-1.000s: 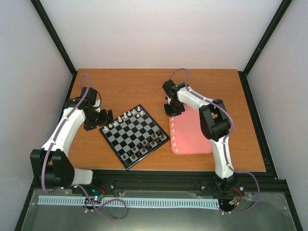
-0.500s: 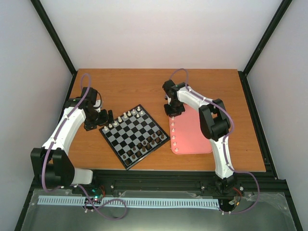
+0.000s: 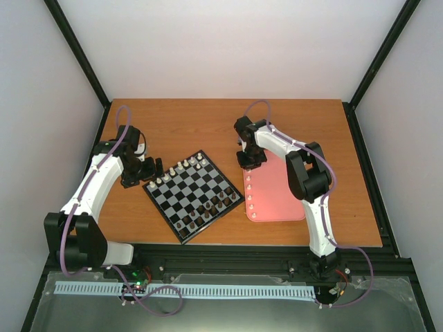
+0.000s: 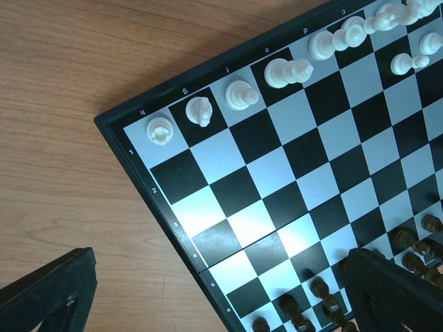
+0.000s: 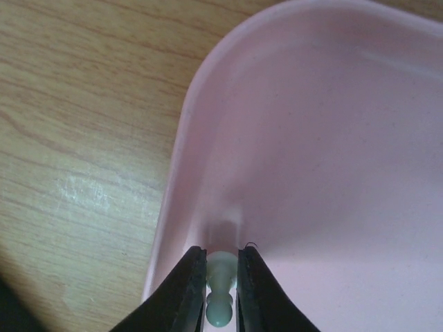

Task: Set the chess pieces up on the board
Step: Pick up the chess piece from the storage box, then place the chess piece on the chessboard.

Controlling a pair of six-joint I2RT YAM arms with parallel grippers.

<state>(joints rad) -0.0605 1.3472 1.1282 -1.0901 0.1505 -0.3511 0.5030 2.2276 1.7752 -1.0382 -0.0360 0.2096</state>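
Two black fingers (image 5: 188,294) of the right pincer (image 5: 221,297) pinch a tiny cream-white chess piece (image 5: 220,271) between them, just inside a rounded corner of the pink plastic rounded-rectangle tray (image 5: 332,138); whether the piece's foot touches the tray floor cannot be told from the wrist view; beyond the tray's rim lies the wood-grain tabletop (image 5: 83,104). Seen from above, this pincer (image 3: 248,163) points down at the tray's (image 3: 280,190) far left corner; a column of small cream-white chess pieces (image 3: 250,197) stands along the tray's left edge, the side nearest the board.

Across the tabletop (image 3: 208,124), the left pincer (image 4: 221,297) is spread wide and holds nothing; one of its black fingers (image 4: 48,294) hangs over bare wood, the other over the square glossy chessboard of black and silver-grey checks (image 4: 277,187); cream-white figures (image 4: 242,95) stand one to a square along the board's outer row, with a few more on the second row towards the far end; dark brown chess pieces (image 4: 415,242) crowd the opposite side. From above, the left pincer (image 3: 155,168) sits by the board's (image 3: 188,190) left corner; the board lies turned like a diamond between the two arms, with the tray just beside its right corner.
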